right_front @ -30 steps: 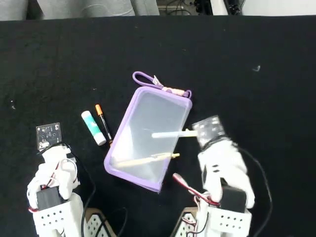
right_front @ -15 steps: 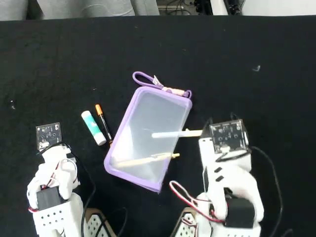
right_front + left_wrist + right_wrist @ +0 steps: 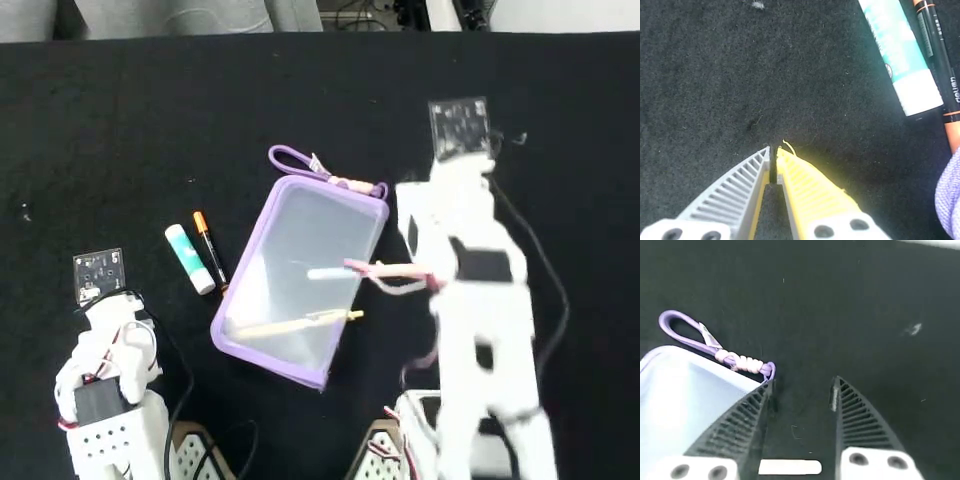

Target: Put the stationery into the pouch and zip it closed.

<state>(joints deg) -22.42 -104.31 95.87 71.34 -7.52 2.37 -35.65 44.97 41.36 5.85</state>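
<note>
A purple-edged clear pouch [image 3: 300, 275] lies mid-table, its looped zip cord [image 3: 325, 172] at the far end. A white stick [image 3: 328, 272] and a yellowish stick [image 3: 295, 324] lie across it, their ends past its right edge. A teal-and-white glue stick [image 3: 188, 258] and an orange-and-black pen [image 3: 208, 248] rest to its left. My right arm [image 3: 470, 250] stretches along the pouch's right side. Its gripper [image 3: 800, 392] is open, one finger close to the braided zip pull [image 3: 742, 362]. My left gripper [image 3: 774, 152] is shut on nothing, short of the glue stick [image 3: 900, 55] and pen [image 3: 940, 65].
The black table [image 3: 560, 120] is bare cloth around the objects. My left arm [image 3: 100, 370] sits at the front left corner. Loose cables [image 3: 395, 275] from the right arm hang over the pouch's right edge.
My right arm has swung from the table's front, away from me, up along the pouch's right side to its zip corner. The left arm and all stationery have stayed put.
</note>
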